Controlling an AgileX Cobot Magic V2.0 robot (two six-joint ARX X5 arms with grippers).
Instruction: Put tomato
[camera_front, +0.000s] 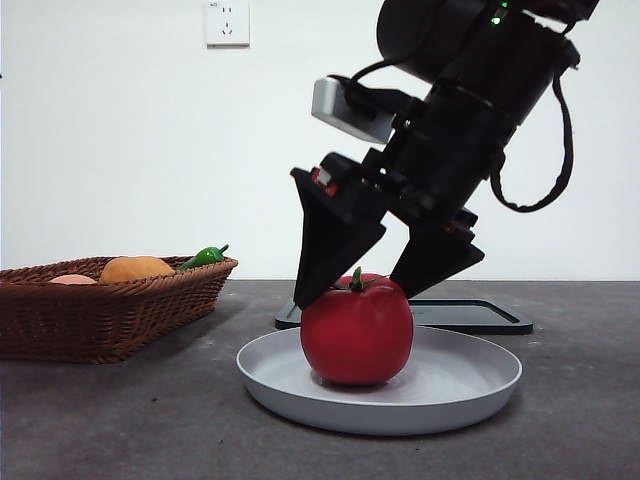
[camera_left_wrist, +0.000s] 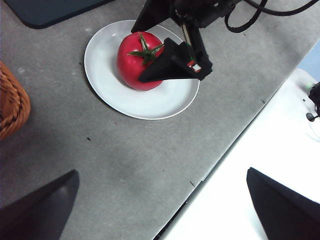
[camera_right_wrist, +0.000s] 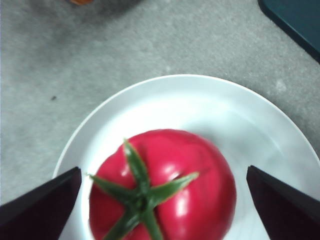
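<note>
Tomato: a glossy red tomato (camera_front: 357, 333) with a green calyx is seated upright on the white plate (camera_front: 470, 385), slightly off the plate's centre.
Plate: it is set flat on the grey bench (camera_front: 120, 420), with a dark flat tray (camera_front: 480, 315) just behind it.
Right gripper: the right gripper (camera_front: 385, 280) is held directly above the tomato, tilted; its jaws are spread wide to either side of the fruit, with one tip close to the calyx, and nothing is grasped.
Left gripper: the left gripper (camera_left_wrist: 162, 210) is kept well apart from the plate, over the bench's edge, jaws spread and empty.
Basket: a wicker basket (camera_front: 110, 310) is placed at the bench's side, well apart from the plate; an orange fruit (camera_front: 136, 268), a pale pinkish fruit (camera_front: 72, 279) and a green pepper (camera_front: 205, 256) are seen in it.
Wall: a white socket (camera_front: 227, 22) is mounted on it.
</note>
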